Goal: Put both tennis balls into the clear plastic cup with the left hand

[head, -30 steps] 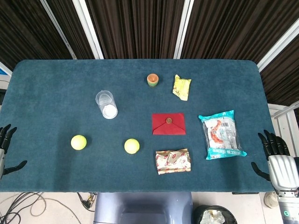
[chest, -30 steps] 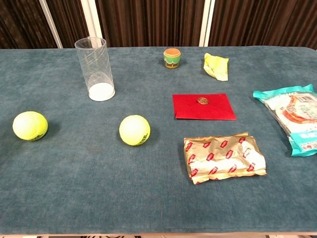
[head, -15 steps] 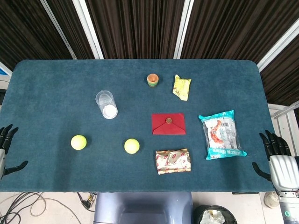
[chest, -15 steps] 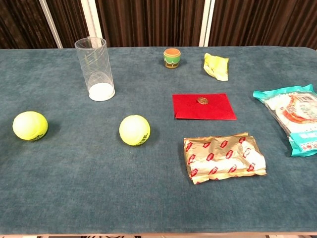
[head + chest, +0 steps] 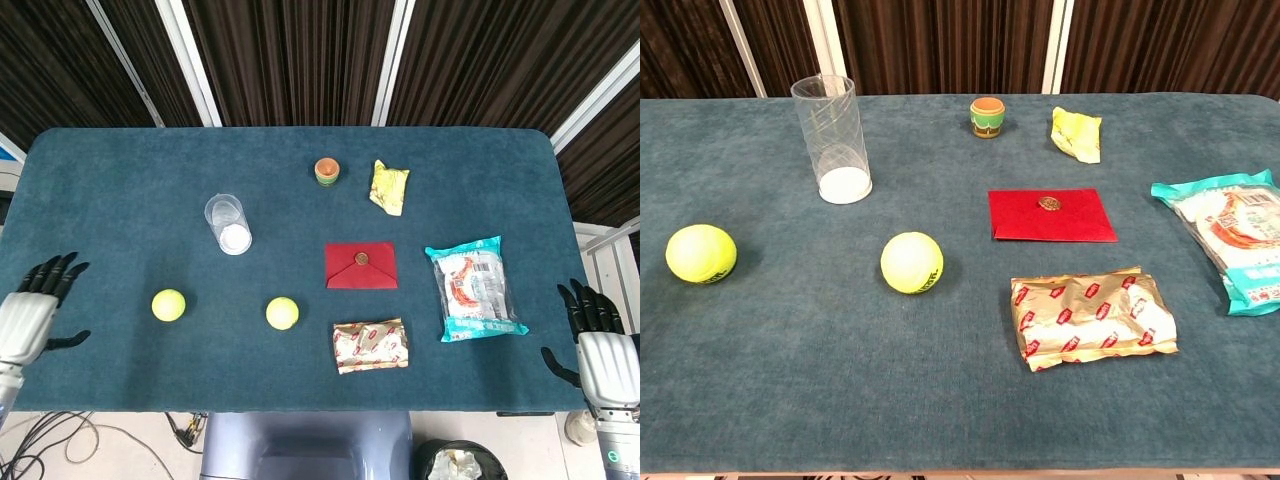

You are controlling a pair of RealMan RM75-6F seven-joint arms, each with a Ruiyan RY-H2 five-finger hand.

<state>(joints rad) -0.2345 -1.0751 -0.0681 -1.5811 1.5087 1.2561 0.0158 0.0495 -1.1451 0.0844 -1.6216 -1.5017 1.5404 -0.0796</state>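
Note:
Two yellow tennis balls lie on the blue table: one at the left (image 5: 168, 305) (image 5: 701, 254) and one nearer the middle (image 5: 282, 313) (image 5: 912, 263). The clear plastic cup (image 5: 228, 224) (image 5: 832, 140) stands upright behind them, with nothing in it. My left hand (image 5: 32, 315) hovers over the table's left edge, fingers spread, holding nothing, well left of the nearer ball. My right hand (image 5: 595, 348) stays off the table's right edge, fingers apart and empty. Neither hand shows in the chest view.
A red envelope (image 5: 360, 266), a gold-and-red snack pack (image 5: 370, 345), a teal-edged snack bag (image 5: 473, 289), a yellow wrapper (image 5: 389, 186) and a small orange-green pot (image 5: 327, 171) occupy the right half and the back.
My left hand has moved right, in over the table's left edge toward the left ball. The right hand has barely shifted. Balls and cup are unmoved.

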